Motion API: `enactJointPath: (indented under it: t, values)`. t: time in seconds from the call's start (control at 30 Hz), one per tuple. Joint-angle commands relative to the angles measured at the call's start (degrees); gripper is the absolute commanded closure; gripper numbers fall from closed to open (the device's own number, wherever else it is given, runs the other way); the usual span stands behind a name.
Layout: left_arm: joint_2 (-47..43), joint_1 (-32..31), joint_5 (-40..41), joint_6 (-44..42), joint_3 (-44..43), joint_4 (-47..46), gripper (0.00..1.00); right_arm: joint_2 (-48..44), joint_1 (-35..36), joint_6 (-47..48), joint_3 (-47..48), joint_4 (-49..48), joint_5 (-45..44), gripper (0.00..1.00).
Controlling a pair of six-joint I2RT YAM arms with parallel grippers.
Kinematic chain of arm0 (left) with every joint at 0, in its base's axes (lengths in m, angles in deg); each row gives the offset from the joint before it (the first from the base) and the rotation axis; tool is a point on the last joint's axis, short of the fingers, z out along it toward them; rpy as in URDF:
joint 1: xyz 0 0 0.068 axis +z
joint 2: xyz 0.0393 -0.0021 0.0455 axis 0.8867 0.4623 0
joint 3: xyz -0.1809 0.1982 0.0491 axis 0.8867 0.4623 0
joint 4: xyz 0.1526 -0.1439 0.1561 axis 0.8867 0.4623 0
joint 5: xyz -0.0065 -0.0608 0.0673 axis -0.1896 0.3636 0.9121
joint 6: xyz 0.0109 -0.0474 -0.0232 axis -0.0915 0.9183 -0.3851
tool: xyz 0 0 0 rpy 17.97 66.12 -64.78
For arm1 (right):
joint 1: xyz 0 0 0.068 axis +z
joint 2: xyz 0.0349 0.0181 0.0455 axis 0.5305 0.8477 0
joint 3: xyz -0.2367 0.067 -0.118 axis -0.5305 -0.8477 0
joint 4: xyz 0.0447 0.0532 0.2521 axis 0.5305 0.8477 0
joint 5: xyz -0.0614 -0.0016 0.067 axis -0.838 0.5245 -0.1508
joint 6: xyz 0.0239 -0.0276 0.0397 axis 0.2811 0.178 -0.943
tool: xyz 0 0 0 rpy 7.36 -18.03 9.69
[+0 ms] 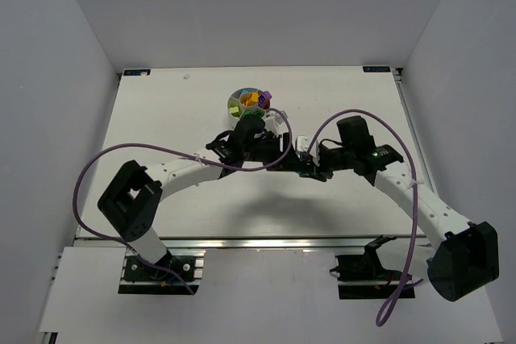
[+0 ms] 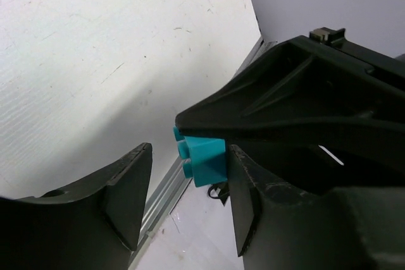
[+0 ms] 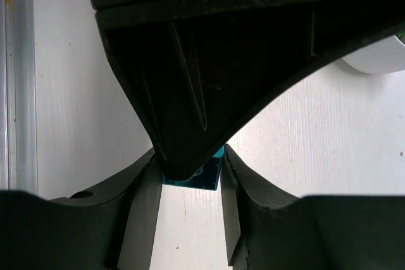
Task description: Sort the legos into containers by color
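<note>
arms: both stretched inward, wrists meeting just short of bowl (image 1: 231,105) | right gripper (image 3: 190,178): clamped on cyan brick (image 2: 204,159) | left gripper (image 2: 190,162): fingers apart around same brick, one apparently touching | brick: between both grippers, near bowl

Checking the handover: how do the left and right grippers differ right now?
Right gripper is shut on the cyan brick; left gripper is open, one finger clear of it. Left gripper sits nearer the white bowl; right gripper farther off. Shared: both meet at the brick.
</note>
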Motion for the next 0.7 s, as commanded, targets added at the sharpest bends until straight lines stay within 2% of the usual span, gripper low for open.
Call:
enactJointPath:
  t: [0.0, 0.07, 0.1, 0.27, 0.33, 0.37, 0.43, 0.47, 0.53, 0.6, 0.67]
  values:
    - [0.28, -0.27, 1.04, -0.55, -2.27, -0.06, 0.4, -0.76, 0.72, -0.26, 0.28, -1.69, -0.02, 1.0]
    - [0.55, -0.27, 1.04, -0.46, -2.36, -0.33, 0.44, -0.93, 0.72, -0.26, 0.19, -1.77, -0.2, 1.0]
    - [0.81, -0.27, 0.96, -0.37, -2.45, -0.41, 0.52, -0.85, 0.89, -0.26, 0.11, -1.77, -0.29, 1.0]
    - [1.52, -0.27, 1.31, -1.07, -3.32, 0.55, 0.69, -1.02, 0.98, -0.87, -0.42, -2.56, -1.08, 1.0]
    - [1.69, -0.27, 1.75, -1.77, -3.68, 1.08, 0.8, -1.11, 1.16, -1.31, -0.77, -2.92, -1.25, 1.0]
    - [1.69, -0.27, 1.92, -2.04, -4.2, 1.25, 0.84, -1.11, 0.99, -2.1, -0.86, -3.09, -1.43, 0.85]
    - [1.87, -0.27, 2.27, -3.18, -4.73, 3.08, 0.93, -1.2, 0.9, -2.89, -1.04, -3.97, -1.95, 0.68]
    - [1.87, -0.27, 2.62, -3.79, -5.69, 4.75, 0.95, -1.29, 0.81, -3.24, -1.13, -4.23, -2.48, 0.41]
    - [0.91, -0.27, 5.78, -6.34, -6.75, 6.96, 1.0, -1.72, 0.55, -4.83, -1.91, -5.9, -3.8, 0.11]
    - [-0.15, 0.86, 7.89, -9.58, -8.41, 10.47, 1.0, -1.99, 0.55, -5.88, -2.62, -7.13, -5.46, 0.11]
    - [-1.81, 1.57, 13.68, -12.57, -10.26, 15.2, 1.0, -2.86, 0.37, -7.02, -4.1, -8.98, -8.1, 0.11]
